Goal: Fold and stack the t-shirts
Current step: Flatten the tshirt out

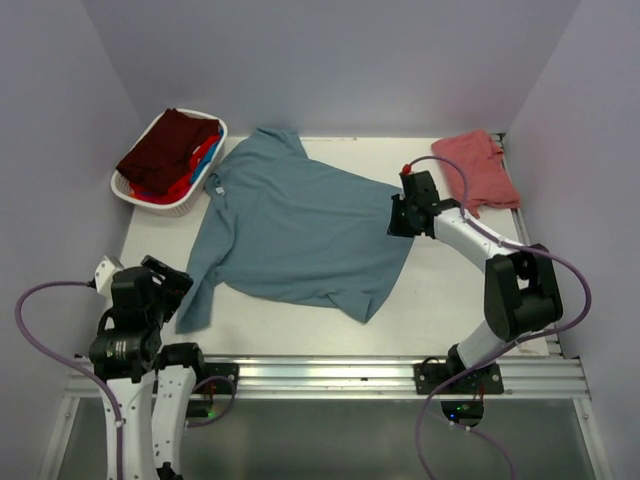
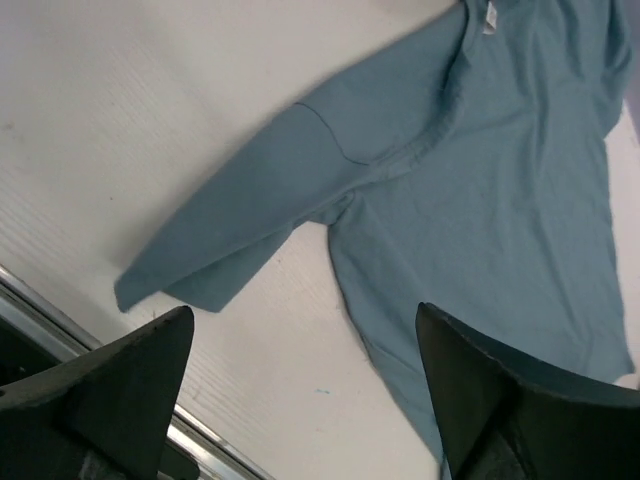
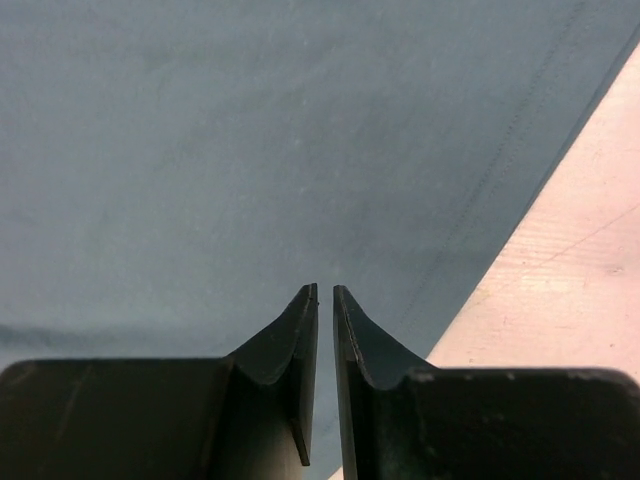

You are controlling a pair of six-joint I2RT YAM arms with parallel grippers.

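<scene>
The white tabletop (image 1: 450, 300) is carrying everything. The large slate teal-blue cotton t-shirt (image 1: 300, 225) is lying spread flat across its middle, collar toward the far left, one sleeve reaching the near-left edge. The white oval plastic basket (image 1: 185, 205) is sitting in the far-left corner, holding a dark maroon shirt (image 1: 165, 148) on top of bright blue (image 1: 207, 160) and red (image 1: 175, 190) ones. The salmon-red t-shirt (image 1: 480, 168) is lying folded in the far-right corner. I am watching the right gripper (image 3: 325, 290) resting over the teal shirt's right hem, clenched to a thin slit; whether cloth is pinched I cannot tell. The left gripper (image 2: 303, 308) is hovering released above the sleeve.
</scene>
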